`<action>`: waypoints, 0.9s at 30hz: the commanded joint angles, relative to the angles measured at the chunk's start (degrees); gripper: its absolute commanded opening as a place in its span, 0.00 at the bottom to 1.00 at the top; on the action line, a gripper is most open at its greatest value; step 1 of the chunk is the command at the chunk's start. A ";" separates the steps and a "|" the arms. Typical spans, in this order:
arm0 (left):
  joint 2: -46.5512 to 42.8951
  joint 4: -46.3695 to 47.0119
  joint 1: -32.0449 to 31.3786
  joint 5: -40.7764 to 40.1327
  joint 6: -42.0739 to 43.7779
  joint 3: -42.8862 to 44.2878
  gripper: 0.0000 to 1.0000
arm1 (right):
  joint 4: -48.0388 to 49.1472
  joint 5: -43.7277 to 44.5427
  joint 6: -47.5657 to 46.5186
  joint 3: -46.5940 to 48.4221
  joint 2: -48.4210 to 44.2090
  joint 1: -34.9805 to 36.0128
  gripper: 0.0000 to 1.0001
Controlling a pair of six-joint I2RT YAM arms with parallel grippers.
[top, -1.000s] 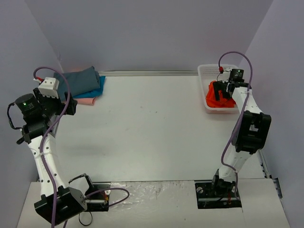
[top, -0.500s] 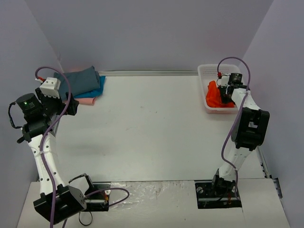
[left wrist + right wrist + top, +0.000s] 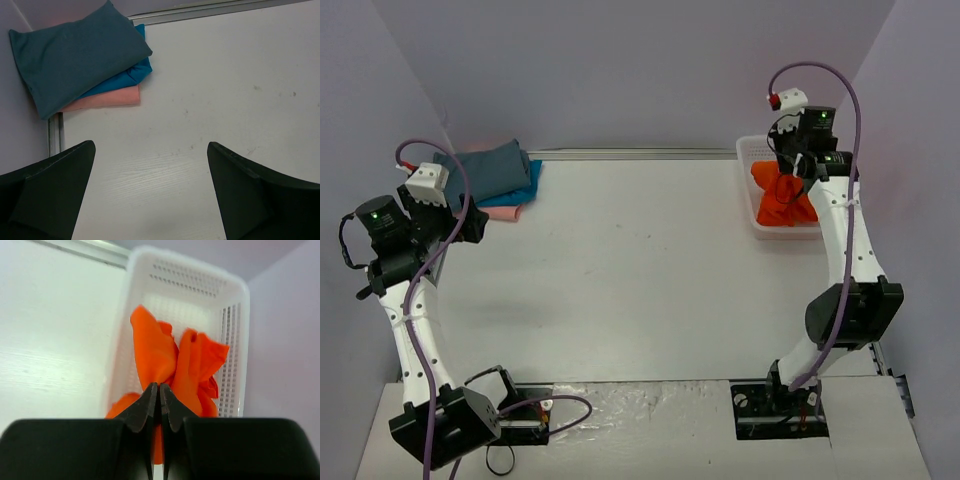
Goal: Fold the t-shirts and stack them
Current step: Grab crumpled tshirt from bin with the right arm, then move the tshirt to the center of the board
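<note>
The orange t-shirt [image 3: 165, 360] hangs as a soft crumpled bunch, pinched in the closed right jaws, its lower folds inside the white plastic mesh basket [image 3: 190, 262] at the far right corner of the counter [image 3: 640, 270]. Well apart, in the far left corner, a dark grey-teal t-shirt [image 3: 75, 50] lies folded on a blue t-shirt [image 3: 127, 77] and a pink t-shirt [image 3: 107, 98]. The left jaws hover near that stack, spread wide, holding nothing.

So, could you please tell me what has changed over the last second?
The right tool, shut on the orange t-shirt, has risen from low in the white basket, drawing the shirt up in a bunch, partly out of it. The left tool, open, and the folded stack at the far left stayed as they were.
</note>
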 commanded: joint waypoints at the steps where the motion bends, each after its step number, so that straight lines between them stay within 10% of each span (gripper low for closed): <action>1: -0.13 1.32 -0.42 1.47 -0.86 0.35 0.94 | -5.02 1.70 1.83 10.79 -2.54 5.90 0.00; 11: -0.13 -0.88 -0.77 0.85 0.28 1.67 0.94 | -17.77 -13.46 -0.34 22.81 -4.30 26.38 0.04; 12: -0.05 -1.40 -0.77 1.03 0.46 1.67 0.94 | -19.61 -15.94 -3.49 19.32 -5.26 26.91 0.25; 14: -0.13 -1.67 -0.77 0.77 0.63 1.67 0.94 | -20.16 -15.36 -5.01 14.82 -7.36 27.62 1.00; 27: 2.23 -4.30 -1.64 6.64 1.77 2.02 0.95 | -20.86 -16.58 -9.50 -12.08 -14.23 24.98 0.99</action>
